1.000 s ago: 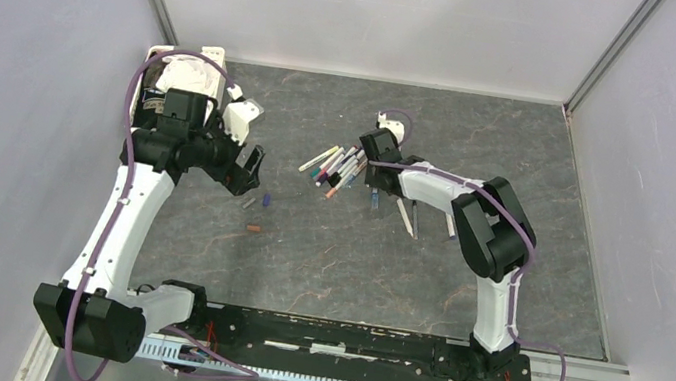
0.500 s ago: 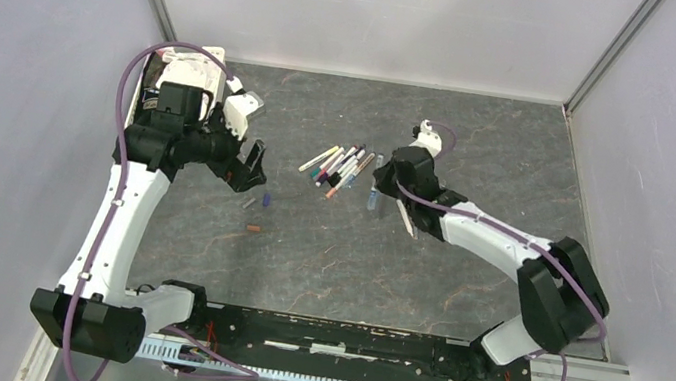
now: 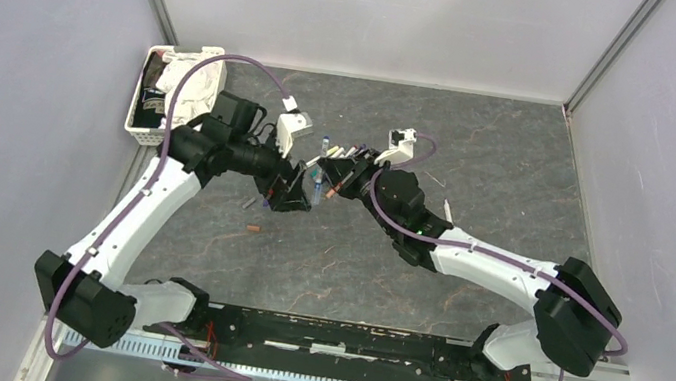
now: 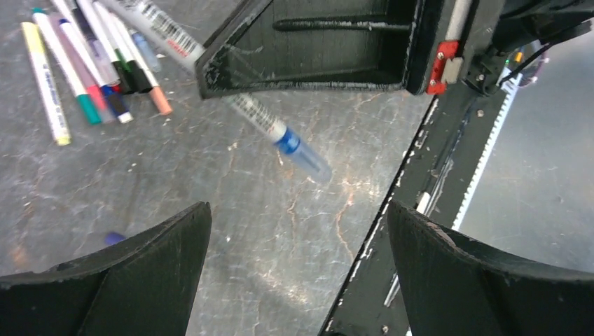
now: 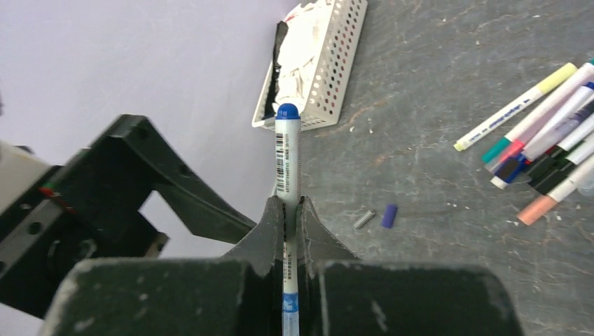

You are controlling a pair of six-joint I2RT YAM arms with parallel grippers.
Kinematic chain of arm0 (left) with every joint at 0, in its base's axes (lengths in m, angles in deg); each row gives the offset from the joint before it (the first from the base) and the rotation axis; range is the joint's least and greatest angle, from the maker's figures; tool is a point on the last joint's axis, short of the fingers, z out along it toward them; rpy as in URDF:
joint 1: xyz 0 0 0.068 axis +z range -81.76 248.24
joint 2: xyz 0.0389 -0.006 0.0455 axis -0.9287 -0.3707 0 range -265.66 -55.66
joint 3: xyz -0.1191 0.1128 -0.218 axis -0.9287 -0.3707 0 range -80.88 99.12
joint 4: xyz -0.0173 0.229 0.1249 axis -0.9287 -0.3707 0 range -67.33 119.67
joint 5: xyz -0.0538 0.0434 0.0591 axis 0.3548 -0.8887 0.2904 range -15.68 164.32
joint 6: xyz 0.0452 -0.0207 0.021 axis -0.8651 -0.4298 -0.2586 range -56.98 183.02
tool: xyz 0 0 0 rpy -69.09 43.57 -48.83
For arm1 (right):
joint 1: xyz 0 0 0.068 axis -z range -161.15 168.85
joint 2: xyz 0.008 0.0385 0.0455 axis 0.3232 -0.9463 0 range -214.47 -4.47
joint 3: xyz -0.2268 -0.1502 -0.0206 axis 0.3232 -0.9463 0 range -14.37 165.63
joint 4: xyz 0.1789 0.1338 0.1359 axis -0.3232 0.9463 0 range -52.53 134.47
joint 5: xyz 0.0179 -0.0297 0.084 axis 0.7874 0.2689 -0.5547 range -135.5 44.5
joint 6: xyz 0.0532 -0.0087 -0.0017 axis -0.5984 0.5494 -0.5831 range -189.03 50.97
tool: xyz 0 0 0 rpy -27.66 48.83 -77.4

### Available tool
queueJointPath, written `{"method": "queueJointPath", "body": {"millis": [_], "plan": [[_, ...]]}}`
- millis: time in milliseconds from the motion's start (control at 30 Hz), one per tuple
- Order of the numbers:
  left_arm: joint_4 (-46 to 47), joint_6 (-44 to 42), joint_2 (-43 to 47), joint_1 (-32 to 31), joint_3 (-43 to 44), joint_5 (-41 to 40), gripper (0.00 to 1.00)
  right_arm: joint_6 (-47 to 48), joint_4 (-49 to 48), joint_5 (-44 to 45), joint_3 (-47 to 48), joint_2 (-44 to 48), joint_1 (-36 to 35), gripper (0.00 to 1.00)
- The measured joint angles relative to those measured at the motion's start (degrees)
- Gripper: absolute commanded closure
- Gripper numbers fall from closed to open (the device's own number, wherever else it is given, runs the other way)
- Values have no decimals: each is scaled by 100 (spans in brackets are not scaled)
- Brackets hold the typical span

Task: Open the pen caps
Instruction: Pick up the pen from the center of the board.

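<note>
The right tool [image 5: 291, 203] is clenched on a white pen [image 5: 288, 157], its two fingers pinching the barrel just below the barcode, and it holds the pen in the air over the middle of the counter [image 3: 519, 167], a little toward the far edge. One end of the pen is a rounded blue tip that points toward the far edge, lining up with the basket [image 5: 315, 63] in the right wrist view. The other end carries a blue ring and a pale, see-through cap [image 4: 308, 159], which sticks out of the grip on the wrist side and is still on the pen. The left tool [image 4: 298, 210] hangs released, its fingers [image 4: 119, 280] spread wide. The capped end lies ahead of the gap between them, near but touching neither. A loose pile of pens [image 4: 84, 70] with yellow, green, blue, black and orange ends lies flat on the counter just beyond the two tools, toward the far edge. Left of the middle, a small blue cap [image 5: 389, 215] lies just beside a short metal spring [image 5: 363, 219], the two apart. A brown cap [image 3: 252, 228] lies alone a little closer to the near edge. The basket, white and perforated with crumpled white stuff inside, sits in the far left corner
</note>
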State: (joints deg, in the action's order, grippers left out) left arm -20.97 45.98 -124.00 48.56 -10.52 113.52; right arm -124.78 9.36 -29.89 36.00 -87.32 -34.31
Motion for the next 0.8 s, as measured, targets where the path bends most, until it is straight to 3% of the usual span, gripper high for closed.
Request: {"method": "queueJointPath", "body": {"millis": [367,500,667,800], "plan": [[354,446,-267,-168,-101,345,21,-155,-468,350,0,31,-275,100],[452,557,-313,-168,-160,452,38,-190,-555,450,0,31,-365,100],[444,597,-365,-168,-168,494,70,-170,-592,612,0,31,-463,100],[400,605,-365,-166,-173,352,88,-103,-592,763,-11,55,-481,100]]}}
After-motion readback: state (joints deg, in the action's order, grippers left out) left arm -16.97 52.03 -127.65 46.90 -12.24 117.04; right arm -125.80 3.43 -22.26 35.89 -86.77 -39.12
